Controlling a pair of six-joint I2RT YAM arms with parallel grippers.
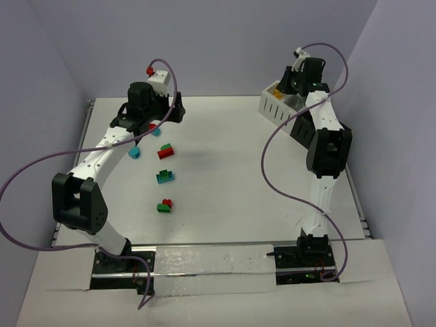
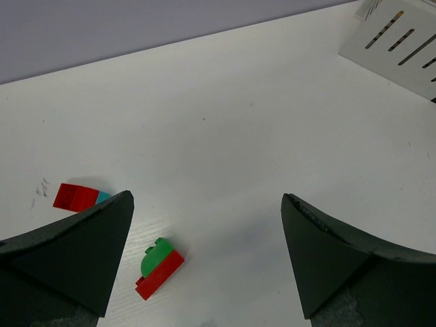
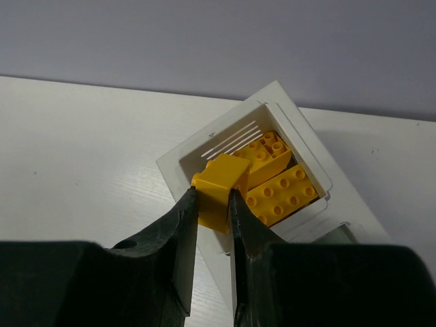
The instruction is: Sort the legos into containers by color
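Observation:
My right gripper point(image 3: 212, 194) is shut on a yellow lego point(image 3: 221, 182) and holds it over the near corner of a white container point(image 3: 178, 167) that has other yellow legos point(image 3: 281, 193) in it. In the top view this gripper point(image 1: 285, 85) is at the back right, above the white container point(image 1: 271, 107). My left gripper point(image 2: 204, 204) is open and empty, raised above the table at the back left point(image 1: 165, 117). Below it lie a green-and-red lego point(image 2: 160, 267) and a red-and-teal lego point(image 2: 76, 197).
Loose legos lie left of centre: a teal one point(image 1: 134, 152), a red-and-green pair point(image 1: 165, 150), a teal-and-green pair point(image 1: 165, 176) and a green-and-red pair point(image 1: 164, 205). Black containers point(image 1: 300, 127) follow the white one along the right side, partly hidden by the right arm.

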